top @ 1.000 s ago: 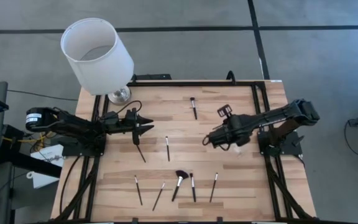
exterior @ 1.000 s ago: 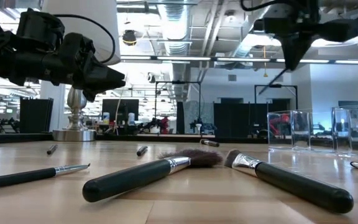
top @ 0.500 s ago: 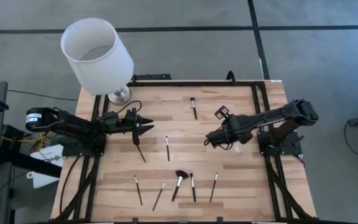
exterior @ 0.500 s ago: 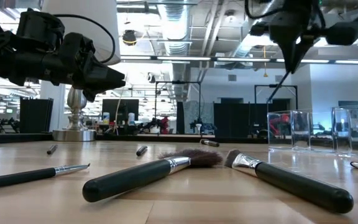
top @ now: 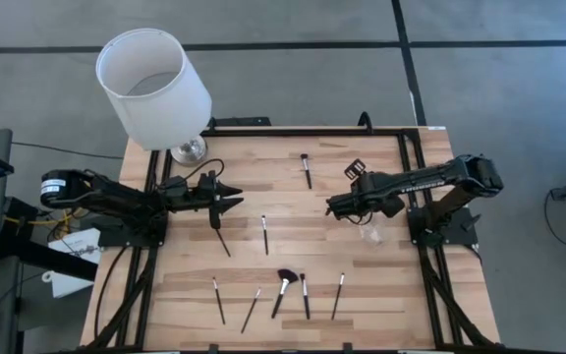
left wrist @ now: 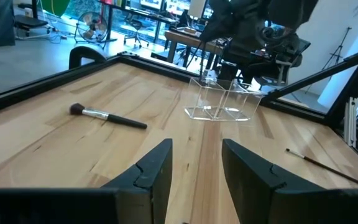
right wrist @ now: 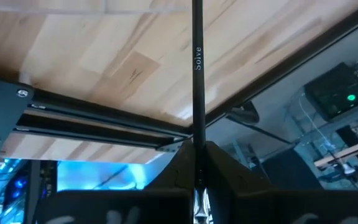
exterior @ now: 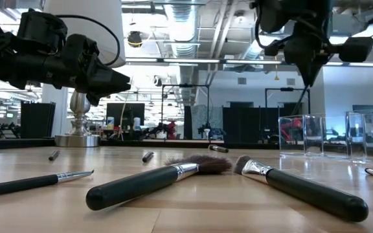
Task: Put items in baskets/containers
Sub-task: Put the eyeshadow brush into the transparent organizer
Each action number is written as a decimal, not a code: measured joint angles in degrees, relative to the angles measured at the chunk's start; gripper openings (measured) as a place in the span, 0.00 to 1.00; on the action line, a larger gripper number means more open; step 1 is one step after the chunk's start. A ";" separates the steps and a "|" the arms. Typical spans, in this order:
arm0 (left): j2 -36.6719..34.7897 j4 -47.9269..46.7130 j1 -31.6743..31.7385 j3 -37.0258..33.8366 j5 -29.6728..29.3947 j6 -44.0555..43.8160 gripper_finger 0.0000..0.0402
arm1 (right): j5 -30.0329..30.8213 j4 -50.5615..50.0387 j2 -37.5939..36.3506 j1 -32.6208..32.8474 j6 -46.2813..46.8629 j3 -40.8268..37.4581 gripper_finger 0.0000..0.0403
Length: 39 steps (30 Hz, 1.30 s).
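High view, right gripper (top: 334, 206): we see it raised over the right half of the wooden table (top: 293, 295), just beside the clear container (top: 371, 233), which sits on the board near the right arm's base.
High view, left gripper (top: 232, 197): waits over the left side of the table, a thin brush (top: 220, 237) lying just below it.
High view, loose brushes: one brush near the far edge (top: 306, 169), one mid-table (top: 264, 234), and a row of five along the near edge with the fluffy brush (top: 283, 288) in the middle of it.
High view, lamp: white lampshade (top: 152, 85) stands off the far-left corner.

Low view, right gripper (exterior: 305, 72): we see it high, above the clear container (exterior: 302, 134). A thin black handle hangs from its tip.
Low view, foreground: fluffy brush (exterior: 153, 182) and a thick-handled brush (exterior: 296, 186) lie head to head on the wood.

Left wrist view, left gripper (left wrist: 194, 171): fingers spread, nothing between them.
Left wrist view, ahead: clear container (left wrist: 222, 102) upright on the table with the right arm above it; one brush (left wrist: 107, 116) lies to one side, a thin one (left wrist: 322, 165) to the other.

Right wrist view, right gripper (right wrist: 197, 163): fingers pressed onto a slim black brush handle (right wrist: 197, 68), which we see running straight out from the tips. Small print on the handle, which we read as "Solve".
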 joint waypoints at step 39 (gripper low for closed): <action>0.01 -0.95 0.00 0.00 0.00 -1.11 0.34 | -1.62 0.03 13.46 0.04 27.68 0.08 0.13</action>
